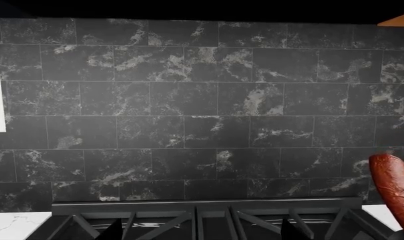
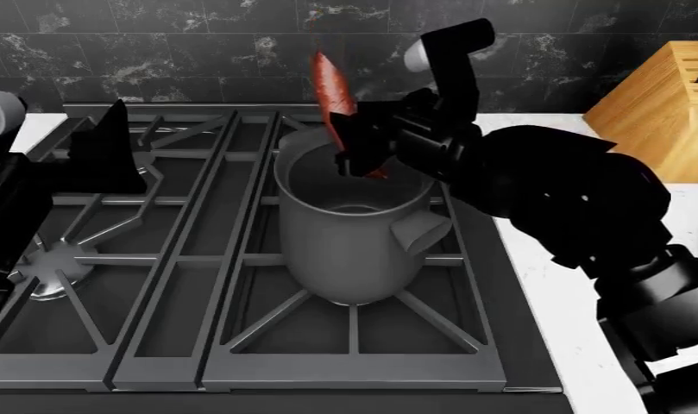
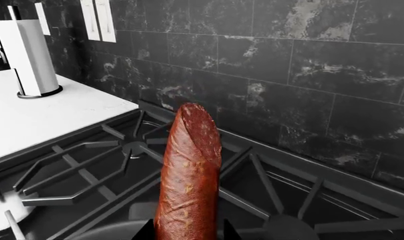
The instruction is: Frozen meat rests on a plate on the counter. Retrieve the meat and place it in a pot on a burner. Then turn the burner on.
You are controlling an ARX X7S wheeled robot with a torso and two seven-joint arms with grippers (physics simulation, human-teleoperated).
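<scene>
Currently the right gripper [image 2: 366,151] is clamped on the lower end of the frozen meat [image 2: 331,86], holding it near upright over the open pot [image 2: 351,228], its free tip leaning toward 11 o'clock in the head view. Frozen, it should behave stiff, fairly light and perhaps slick, so a grip nearer mid-length would resist pivoting better than this end hold. Left gripper [image 2: 107,142] sits at 9 o'clock over the grates; jaw state unclear.
</scene>
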